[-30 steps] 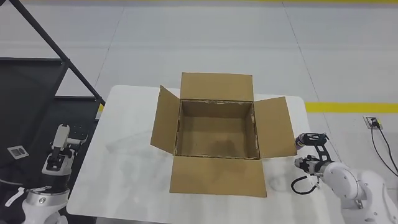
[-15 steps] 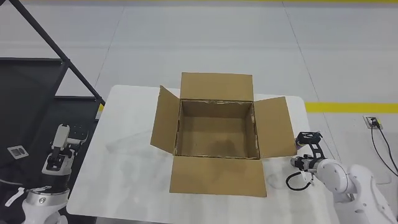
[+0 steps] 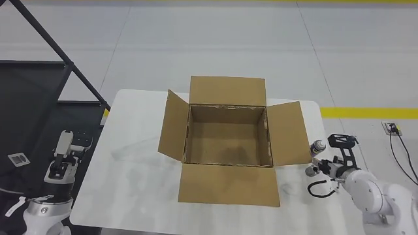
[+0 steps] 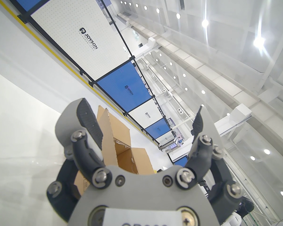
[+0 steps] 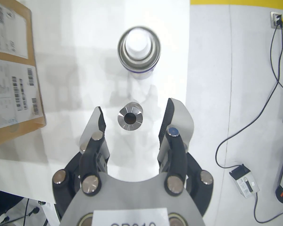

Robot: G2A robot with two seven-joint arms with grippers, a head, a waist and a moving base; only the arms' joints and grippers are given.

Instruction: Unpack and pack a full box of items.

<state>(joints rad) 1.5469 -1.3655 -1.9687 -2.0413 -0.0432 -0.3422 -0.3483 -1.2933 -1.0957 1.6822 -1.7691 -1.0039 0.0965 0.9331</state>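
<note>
Hovering the right end effector (image 5: pixel 134 116), spread wide and empty, by a small steel cylinder (image 5: pixel 130 119) standing near an upright silver can (image 5: pixel 138 51) on the white tabletop (image 5: pixel 85 24), just right of the open cardboard box (image 3: pixel 228 140); holding the left end effector (image 4: pixel 141 121), likewise spread open and empty, beyond the tabletop's left edge.

A brown cardboard box (image 3: pixel 228 91) is seen open at table centre, its four flaps spread. At its 3 o'clock a silver can (image 3: pixel 318 146) is stood upright, with a small hollow metal cylinder (image 5: pixel 130 119) set near it.
</note>
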